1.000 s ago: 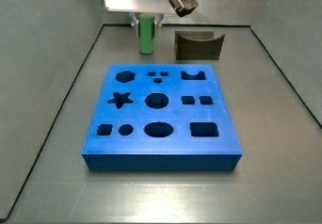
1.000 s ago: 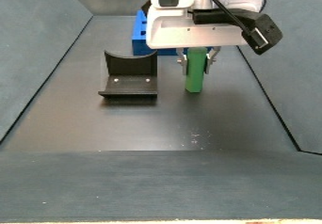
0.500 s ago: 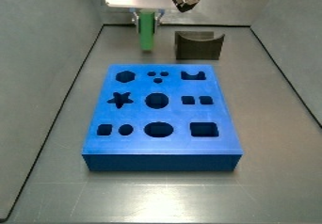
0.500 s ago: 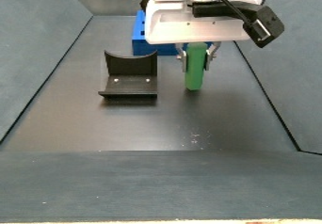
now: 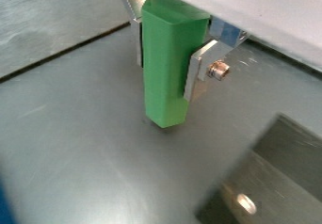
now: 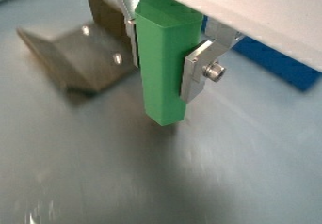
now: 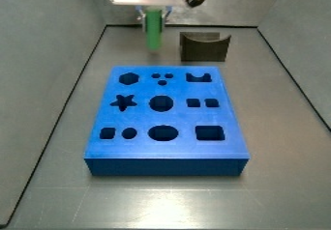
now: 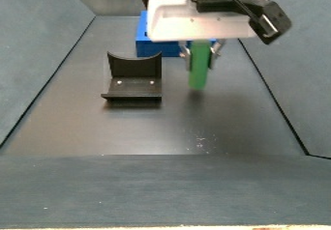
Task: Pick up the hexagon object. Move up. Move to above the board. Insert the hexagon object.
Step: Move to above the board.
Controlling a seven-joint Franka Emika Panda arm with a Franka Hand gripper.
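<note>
Hexagon object [image 5: 170,68] clamped upright in gripper [image 5: 172,54], seemingly unlabelled

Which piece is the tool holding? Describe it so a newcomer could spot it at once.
Start at the blue board; beyond its far edge hangs the tool. Clamped in it, clear of the floor, is the green rod, upright and narrow. The nearby dark U-shaped block is squat and sits on the floor.

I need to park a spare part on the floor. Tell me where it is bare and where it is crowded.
Bare: the wide floor in front of the fixture, and the strips beside the board. Crowded: the far end, where the gripper holds the hexagon object close to the fixture.
</note>
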